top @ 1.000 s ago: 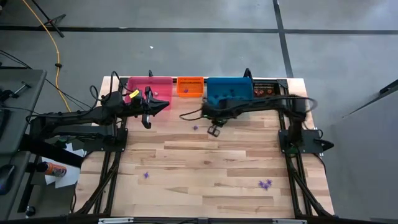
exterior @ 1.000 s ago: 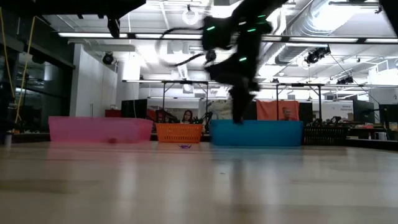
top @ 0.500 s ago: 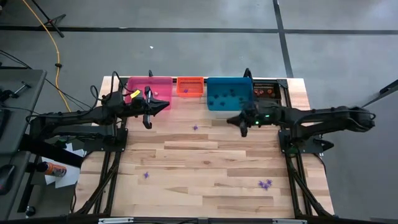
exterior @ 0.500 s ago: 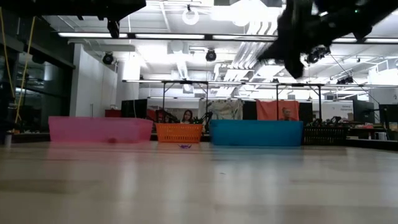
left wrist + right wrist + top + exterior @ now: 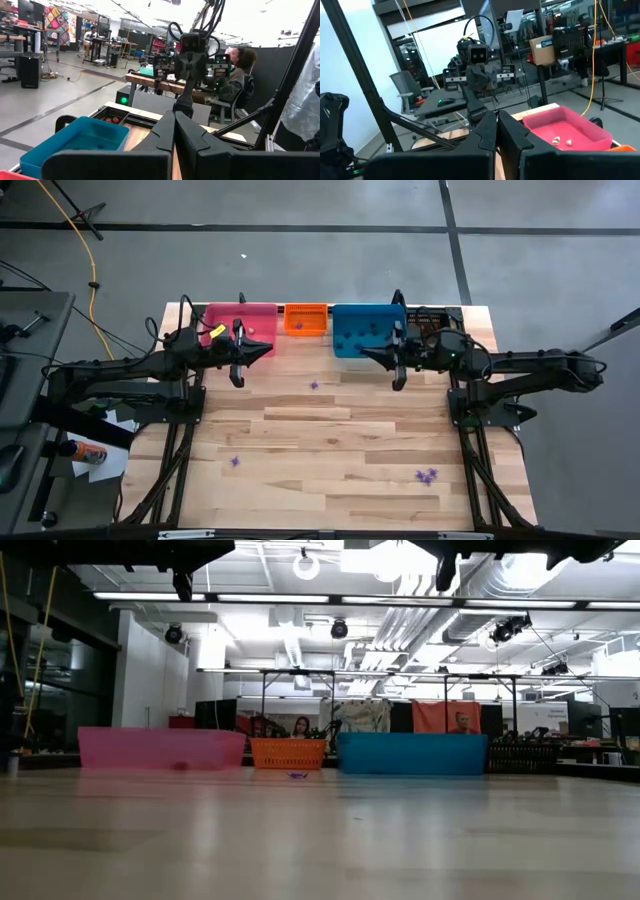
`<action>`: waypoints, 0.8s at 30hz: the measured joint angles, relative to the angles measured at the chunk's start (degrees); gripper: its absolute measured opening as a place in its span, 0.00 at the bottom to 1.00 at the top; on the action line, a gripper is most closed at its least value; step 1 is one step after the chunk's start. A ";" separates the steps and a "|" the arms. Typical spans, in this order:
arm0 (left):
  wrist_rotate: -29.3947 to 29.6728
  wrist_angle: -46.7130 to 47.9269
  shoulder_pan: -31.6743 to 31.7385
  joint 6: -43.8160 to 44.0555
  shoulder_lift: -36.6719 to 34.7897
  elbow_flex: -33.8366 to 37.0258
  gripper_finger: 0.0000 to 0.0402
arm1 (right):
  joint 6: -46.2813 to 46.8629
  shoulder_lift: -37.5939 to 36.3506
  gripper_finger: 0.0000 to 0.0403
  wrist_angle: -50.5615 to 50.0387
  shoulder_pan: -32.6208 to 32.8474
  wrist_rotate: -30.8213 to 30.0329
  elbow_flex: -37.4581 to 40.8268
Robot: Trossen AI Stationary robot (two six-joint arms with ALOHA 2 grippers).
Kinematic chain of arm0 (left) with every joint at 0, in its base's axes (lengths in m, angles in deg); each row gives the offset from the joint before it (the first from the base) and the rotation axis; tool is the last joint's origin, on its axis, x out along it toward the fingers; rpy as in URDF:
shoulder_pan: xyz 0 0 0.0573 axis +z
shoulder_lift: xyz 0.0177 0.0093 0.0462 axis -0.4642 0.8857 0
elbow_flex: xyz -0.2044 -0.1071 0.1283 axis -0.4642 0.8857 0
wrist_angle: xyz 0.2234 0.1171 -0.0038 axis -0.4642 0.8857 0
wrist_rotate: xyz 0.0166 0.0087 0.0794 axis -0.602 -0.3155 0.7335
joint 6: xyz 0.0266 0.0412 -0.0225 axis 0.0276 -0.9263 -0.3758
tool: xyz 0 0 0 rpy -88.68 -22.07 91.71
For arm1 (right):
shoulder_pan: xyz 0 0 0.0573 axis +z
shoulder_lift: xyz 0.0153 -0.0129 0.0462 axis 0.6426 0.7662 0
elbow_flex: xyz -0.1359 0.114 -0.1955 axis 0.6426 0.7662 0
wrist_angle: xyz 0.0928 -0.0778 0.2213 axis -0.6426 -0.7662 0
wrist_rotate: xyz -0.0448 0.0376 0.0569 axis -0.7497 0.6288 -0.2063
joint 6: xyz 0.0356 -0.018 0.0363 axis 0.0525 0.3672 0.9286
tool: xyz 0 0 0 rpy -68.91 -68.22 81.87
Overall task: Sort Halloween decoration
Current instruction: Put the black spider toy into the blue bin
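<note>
Beside the blue bin [image 5: 369, 330], both grippers hung closed and empty — the right gripper [image 5: 380, 358] at its near edge, the left gripper [image 5: 262, 350] well off, by the pink bin [image 5: 240, 323]. Several dark trinkets lay inside the blue bin, pale ones probably in the pink. Purple trinkets [image 5: 428, 476] were scattered on the table [image 5: 330, 440], unsorted.

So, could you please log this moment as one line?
left gripper: shut, empty, by pink bin | right gripper: shut, empty, by blue bin | purple trinkets: loose on table
</note>
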 joint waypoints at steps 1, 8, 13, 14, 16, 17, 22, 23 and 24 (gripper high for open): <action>0.00 0.00 0.00 -0.02 0.00 0.00 0.00 | -0.01 0.00 0.00 -0.35 0.01 0.02 -0.04; -0.02 0.00 0.00 0.02 0.00 0.00 0.00 | 0.41 0.02 0.00 -1.26 0.02 0.07 -0.04; -0.02 0.00 0.00 0.02 0.00 0.00 0.00 | 0.41 0.02 0.00 -1.25 0.00 0.09 -0.04; -0.02 -0.01 0.00 0.02 0.00 0.00 0.00 | 0.41 0.02 0.00 -1.26 0.00 0.09 -0.04; 0.00 0.00 0.00 0.04 0.00 0.00 0.00 | 0.88 0.00 0.00 -1.74 0.02 0.11 -0.04; -0.01 0.00 0.00 0.04 0.00 0.00 0.00 | 1.41 0.00 0.00 -2.68 0.01 0.11 -0.04; 0.00 0.00 0.00 0.09 0.00 0.00 0.00 | 6.46 2.97 0.00 -7.94 -0.13 -2.13 -0.28; 0.00 -0.02 0.00 0.11 0.00 0.00 0.00 | 6.34 4.55 0.00 -9.39 -0.52 -3.50 -1.37; 0.00 0.00 0.00 0.25 0.00 0.00 0.00 | 5.87 6.06 0.00 -11.40 -1.34 -4.76 -2.99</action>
